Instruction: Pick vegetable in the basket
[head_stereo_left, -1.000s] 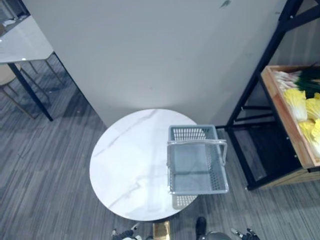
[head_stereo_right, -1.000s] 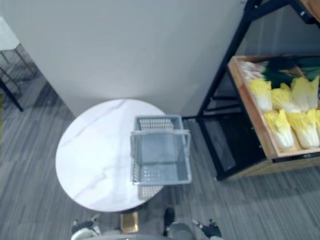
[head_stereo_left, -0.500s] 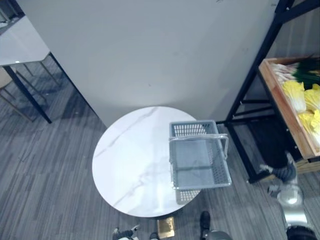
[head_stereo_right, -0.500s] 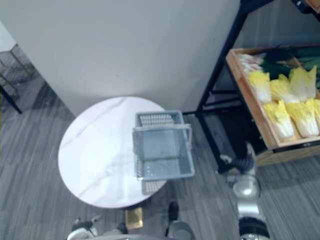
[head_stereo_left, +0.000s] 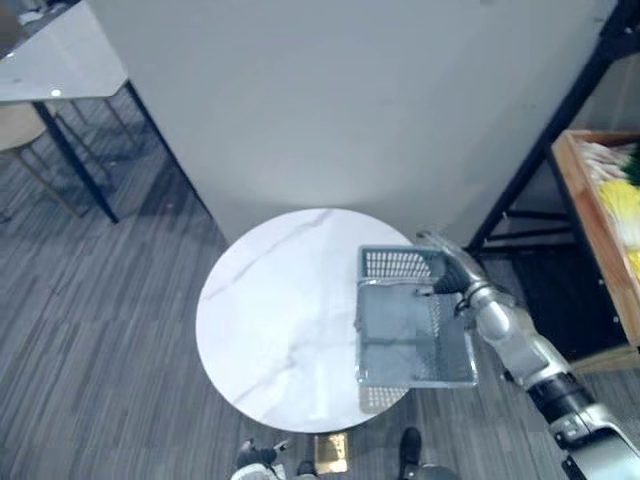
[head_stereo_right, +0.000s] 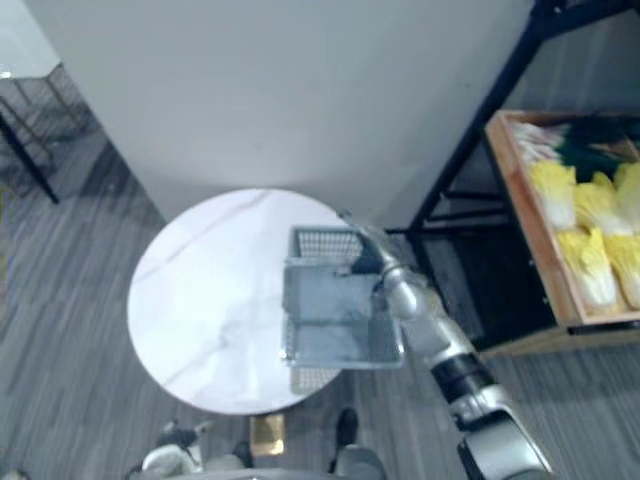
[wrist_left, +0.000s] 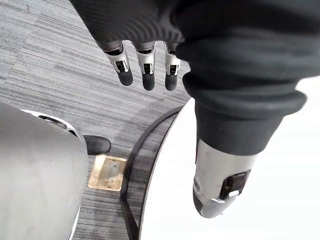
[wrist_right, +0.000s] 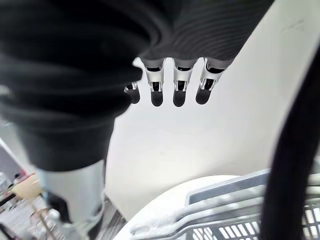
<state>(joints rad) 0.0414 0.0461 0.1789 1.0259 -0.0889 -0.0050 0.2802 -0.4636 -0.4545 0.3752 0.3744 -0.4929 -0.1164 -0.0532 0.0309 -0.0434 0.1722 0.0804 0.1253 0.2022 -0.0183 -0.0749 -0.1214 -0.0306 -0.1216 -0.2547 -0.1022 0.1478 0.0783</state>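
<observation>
**Student:** What are the main parts, from largest to smallest?

**Instructor:** A grey partition wall stands behind the basket. The basket, of grey plastic mesh with a bail handle, rests on the right-hand part of a round white marble table. Its near right corner overhangs the table's edge. To the basket's right stands a black metal rack. The rack bears a wooden crate.

**Student:** And where are the vegetables?

**Instructor:** Yellow napa cabbages lie in the crate, well apart from the basket on its right. Dark green leaves lie at the crate's far end.

**Student:** How do the hands stand?

**Instructor:** The right hand is at the basket's far right corner, by the handle. Whether it touches the basket cannot be told. The right wrist view shows its fingers straight and spread, holding nothing. The left hand hangs low, well to the basket's near left by the table's near edge. Its fingers are likewise straight and it holds nothing.
</observation>
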